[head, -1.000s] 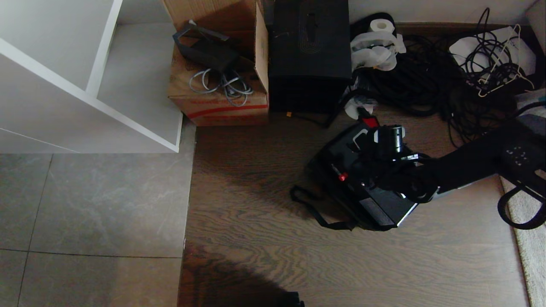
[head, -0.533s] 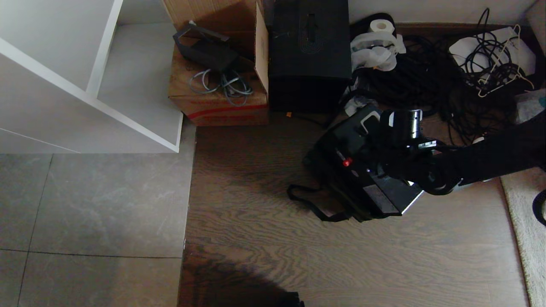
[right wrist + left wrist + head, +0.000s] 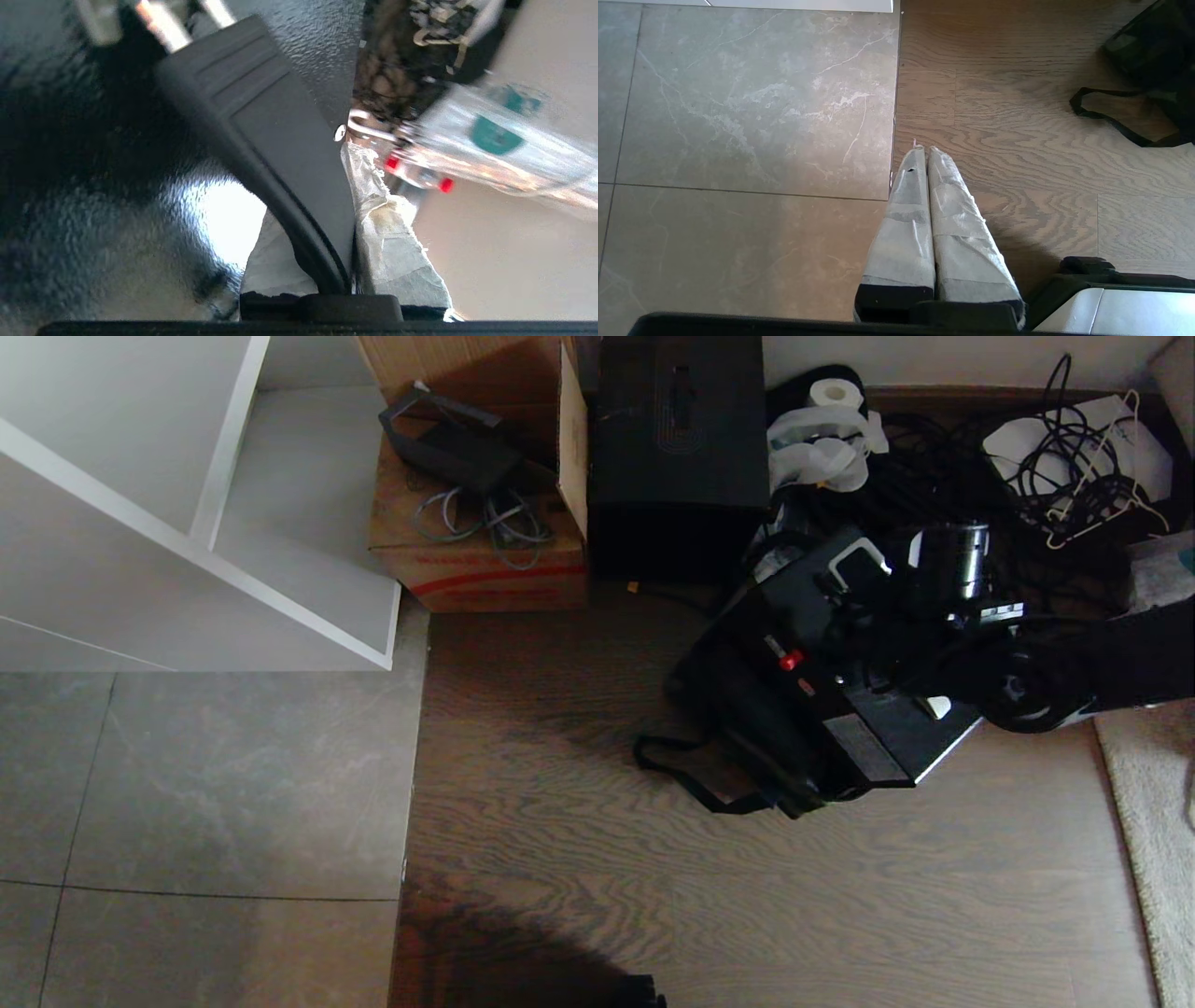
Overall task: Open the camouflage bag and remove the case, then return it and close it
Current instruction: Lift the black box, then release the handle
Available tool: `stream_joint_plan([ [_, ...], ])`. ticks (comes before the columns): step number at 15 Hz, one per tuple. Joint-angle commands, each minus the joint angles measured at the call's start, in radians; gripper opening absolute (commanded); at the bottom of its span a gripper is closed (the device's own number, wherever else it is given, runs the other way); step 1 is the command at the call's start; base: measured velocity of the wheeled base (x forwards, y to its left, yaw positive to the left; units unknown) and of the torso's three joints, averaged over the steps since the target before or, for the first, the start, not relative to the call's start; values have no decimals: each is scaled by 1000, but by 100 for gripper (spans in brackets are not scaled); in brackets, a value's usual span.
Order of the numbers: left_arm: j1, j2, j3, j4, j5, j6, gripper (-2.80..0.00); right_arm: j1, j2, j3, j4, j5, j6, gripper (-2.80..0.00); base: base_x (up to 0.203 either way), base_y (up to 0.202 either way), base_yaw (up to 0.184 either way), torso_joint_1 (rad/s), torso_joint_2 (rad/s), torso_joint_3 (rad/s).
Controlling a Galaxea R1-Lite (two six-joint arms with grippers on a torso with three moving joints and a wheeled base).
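The step in hand looks like removing the case [image 3: 840,700] from the bag [image 3: 738,709]: the black case hangs tilted from the right end effector [image 3: 348,224], which is clenched on the case's handle [image 3: 280,154], taped fingers [image 3: 397,252] on either side of the black bar. In the head view the case sits at about 3 o'clock of the picture's centre, its red part [image 3: 792,660] facing up, with the bag's dark body under its 9 o'clock edge and the bag's strap [image 3: 691,775] lying looped on the wooden floor [image 3: 579,859] at 7 o'clock of the case. Whether the case is fully clear of the bag cannot be told. The cable pile [image 3: 934,495] lies close at 12 to 1 o'clock of the case, and the tall black box [image 3: 677,448] at 11 o'clock. The left end effector [image 3: 923,154] hangs clenched and idle over the floor. The next move probably calls for setting the case down to the right of the bag.
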Motion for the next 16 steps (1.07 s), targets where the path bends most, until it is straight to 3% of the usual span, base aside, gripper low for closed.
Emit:
stream_joint_plan([
  [1, 0, 0, 0, 0, -1, 0, -280, -55, -37, -6, 11, -3, -8, -280, 0, 0, 0, 0, 0, 0],
  [10, 0, 1, 0, 0, 0, 0, -280, -221, -91, -57, 99, 2, -26, -280, 0, 0, 0, 0, 0, 0],
  [16, 0, 0, 0, 0, 0, 0, -280, -353, -11, -105, 98, 27, -26, -280, 0, 0, 0, 0, 0, 0],
])
